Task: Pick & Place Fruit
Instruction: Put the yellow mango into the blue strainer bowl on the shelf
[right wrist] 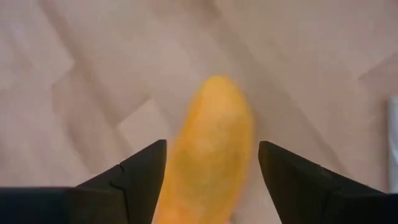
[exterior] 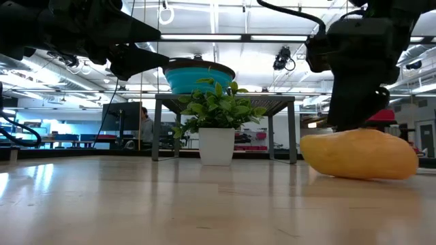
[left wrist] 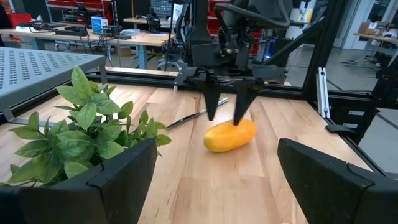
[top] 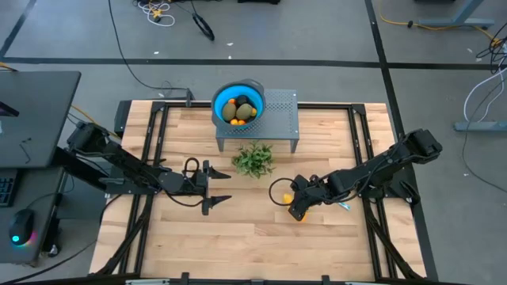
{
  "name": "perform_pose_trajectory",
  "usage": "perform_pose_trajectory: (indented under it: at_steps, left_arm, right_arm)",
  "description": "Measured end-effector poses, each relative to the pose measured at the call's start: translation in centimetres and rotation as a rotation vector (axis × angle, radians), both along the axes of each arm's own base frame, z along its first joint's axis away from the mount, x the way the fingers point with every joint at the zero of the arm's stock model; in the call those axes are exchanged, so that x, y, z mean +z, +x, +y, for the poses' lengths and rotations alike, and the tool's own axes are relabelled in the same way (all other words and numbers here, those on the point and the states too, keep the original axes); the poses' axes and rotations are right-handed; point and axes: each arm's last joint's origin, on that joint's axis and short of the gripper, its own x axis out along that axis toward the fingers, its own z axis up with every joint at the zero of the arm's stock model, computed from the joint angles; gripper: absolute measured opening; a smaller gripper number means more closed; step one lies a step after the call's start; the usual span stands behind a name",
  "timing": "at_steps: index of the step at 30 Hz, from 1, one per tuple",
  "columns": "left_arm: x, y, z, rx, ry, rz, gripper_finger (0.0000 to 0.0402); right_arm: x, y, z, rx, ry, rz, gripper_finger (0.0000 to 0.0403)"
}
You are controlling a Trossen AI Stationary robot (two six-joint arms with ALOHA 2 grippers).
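Hovering over the yellow oblong fruit [top: 299, 212] — the right claw [top: 298, 204] is sitting right above it at roughly 3 o'clock from bench centre, fingers spread and straddling the fruit, one on each side. In the right wrist view the fruit [right wrist: 211, 146] is lying between the two fingers with a gap showing on both sides, so nothing is being pinched. The left wrist view is showing the same thing from across the bench: the right claw [left wrist: 227, 115] pointing down, tips either side of the fruit's [left wrist: 230, 135] top, fruit resting on the wood. In the low view it [exterior: 361, 154] is lying flat on the bench [top: 238, 237].

The left claw [top: 215, 184] is waiting at about 9 o'clock from centre, spread wide, holding nothing.

The rest of the fruit is sitting in the blue bowl [top: 226, 91] on the grey perforated stand [top: 281, 111] at 12 o'clock — olive-green ovals [top: 245, 110], orange bits and a black ball [top: 242, 100] inside. The leafy plant [top: 253, 159] is standing just in front of the stand. A thin knife [left wrist: 193, 116] is lying on the bench near the yellow fruit.
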Motion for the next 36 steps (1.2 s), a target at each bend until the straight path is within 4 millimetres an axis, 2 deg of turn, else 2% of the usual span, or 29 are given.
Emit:
perform_pose_trajectory:
  at_steps: [6,16,21,25,29,36]
  left_arm:
    - [0.0,0.0,0.0,0.000,0.000,0.000,0.0343]
    - [0.0,0.0,0.0,0.000,0.000,0.002,0.0343]
    - [0.0,0.0,0.0,0.000,0.001,0.002,0.0343]
    - [0.0,0.0,0.0,0.000,0.001,0.003,0.0343]
    - [0.0,0.0,0.0,0.000,0.001,0.003,0.0343]
    - [0.0,0.0,0.0,0.000,0.001,0.004,0.0343]
  right_arm:
    - [0.1,0.1,0.5,0.042,0.100,0.006,0.0265]
    - [-0.1,-0.2,0.3,0.105,0.039,0.041,0.0265]
    - [0.0,-0.2,0.1,0.139,-0.079,0.015,0.0270]
    - [0.0,-0.1,0.0,0.157,-0.151,0.002,0.0292]
    - [0.0,0.0,0.1,0.168,-0.135,-0.007,0.0327]
    - [0.1,-0.3,1.1,0.276,-0.195,-0.023,0.0364]
